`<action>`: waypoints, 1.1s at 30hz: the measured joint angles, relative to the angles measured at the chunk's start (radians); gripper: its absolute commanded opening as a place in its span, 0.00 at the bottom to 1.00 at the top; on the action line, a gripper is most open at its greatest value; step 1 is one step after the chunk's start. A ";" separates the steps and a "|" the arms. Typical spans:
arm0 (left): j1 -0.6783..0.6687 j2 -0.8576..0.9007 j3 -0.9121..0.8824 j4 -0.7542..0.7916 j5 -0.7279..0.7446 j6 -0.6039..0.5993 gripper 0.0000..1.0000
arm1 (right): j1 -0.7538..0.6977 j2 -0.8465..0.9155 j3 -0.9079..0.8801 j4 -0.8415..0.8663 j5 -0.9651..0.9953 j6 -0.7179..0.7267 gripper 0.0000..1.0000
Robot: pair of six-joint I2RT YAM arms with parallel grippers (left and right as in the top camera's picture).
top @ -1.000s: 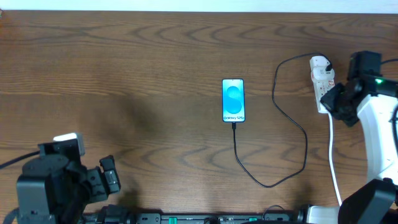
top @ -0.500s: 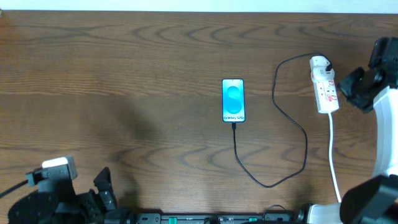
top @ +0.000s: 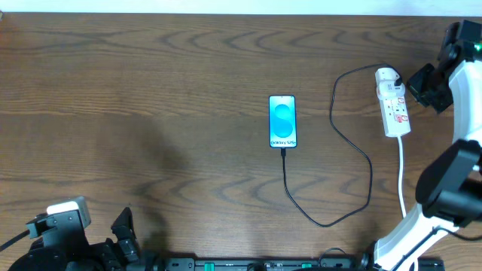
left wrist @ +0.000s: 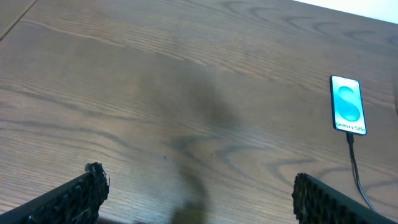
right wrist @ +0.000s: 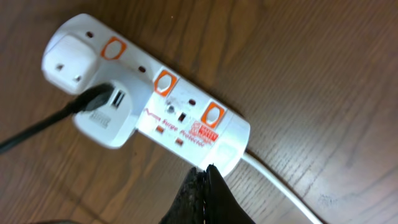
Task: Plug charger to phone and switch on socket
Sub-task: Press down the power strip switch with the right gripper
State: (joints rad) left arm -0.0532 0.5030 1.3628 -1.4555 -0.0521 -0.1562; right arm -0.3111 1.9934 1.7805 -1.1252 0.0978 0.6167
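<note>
The phone lies mid-table with its blue screen lit; it also shows in the left wrist view. The black charger cable runs from the phone's lower end in a loop to a plug in the white socket strip. In the right wrist view the strip shows orange switches and a white adapter with the black cable in it. My right gripper is shut and empty, its tip well above the table, to the right of the strip. My left gripper is open and empty at the table's near left.
The strip's thick white cord runs toward the front edge on the right. My right arm stands over the right edge of the table. The left arm's base is at the front left.
My right gripper has moved toward the table's far side. My left arm has drawn back toward the front edge.
</note>
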 measured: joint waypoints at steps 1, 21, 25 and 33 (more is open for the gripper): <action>0.000 0.000 0.000 0.000 0.000 0.000 0.96 | -0.001 0.019 0.012 -0.003 0.000 0.000 0.02; 0.000 0.000 0.000 0.000 0.000 0.000 0.96 | -0.057 0.179 0.040 0.127 -0.142 0.001 0.01; 0.000 -0.001 0.000 0.000 0.000 0.000 0.96 | -0.057 0.203 0.040 0.136 -0.153 0.001 0.02; 0.000 -0.088 0.000 0.000 0.000 0.000 0.97 | -0.057 0.232 0.041 0.154 -0.175 0.001 0.02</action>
State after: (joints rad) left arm -0.0532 0.4149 1.3628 -1.4551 -0.0521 -0.1562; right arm -0.3683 2.2257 1.8217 -0.9714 -0.0776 0.6178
